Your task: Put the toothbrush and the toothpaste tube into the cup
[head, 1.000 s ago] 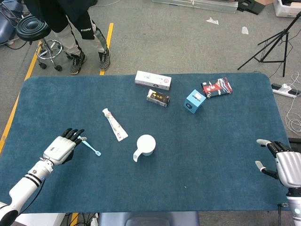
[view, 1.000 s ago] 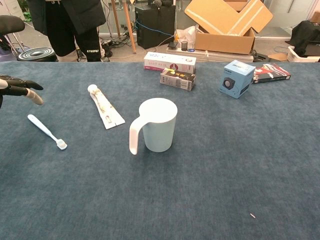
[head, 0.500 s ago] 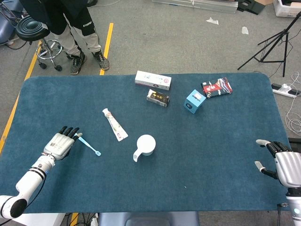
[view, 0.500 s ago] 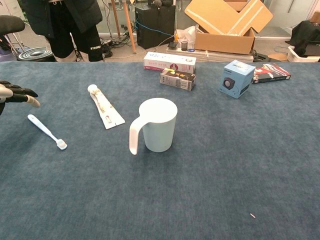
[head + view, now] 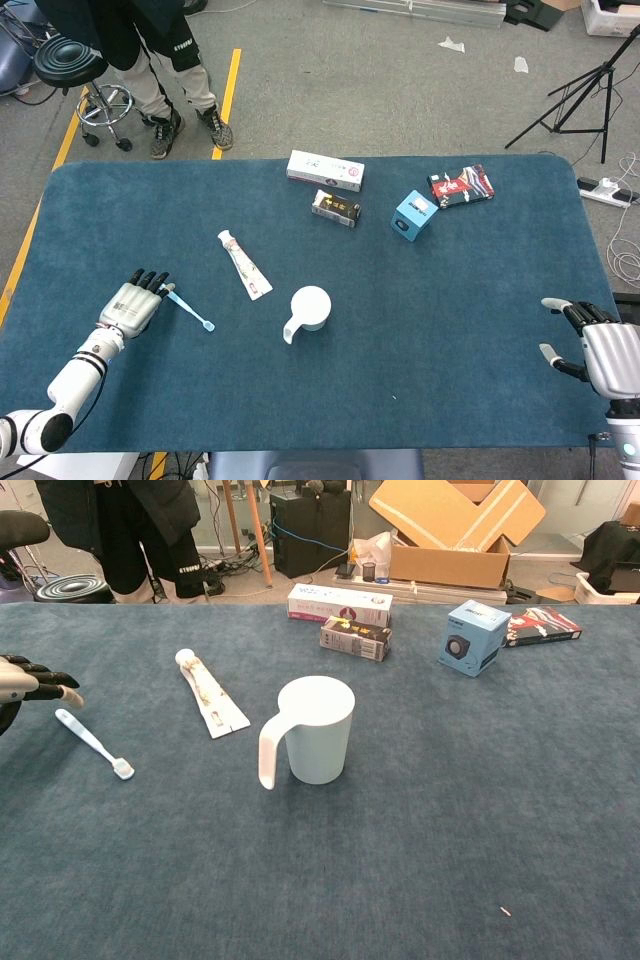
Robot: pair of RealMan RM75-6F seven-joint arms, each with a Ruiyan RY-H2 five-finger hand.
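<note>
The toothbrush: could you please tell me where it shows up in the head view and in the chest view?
Head view: the toothbrush lies at left of centre, just right of the left hand.
Chest view: the toothbrush lies at far left, below the left hand.
Shared landmark: the toothpaste tube lies between it and the cup.

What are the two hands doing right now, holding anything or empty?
Left hand: open, empty, fingertips by the toothbrush handle end.
Right hand: open, empty, at the table's right edge.
</note>
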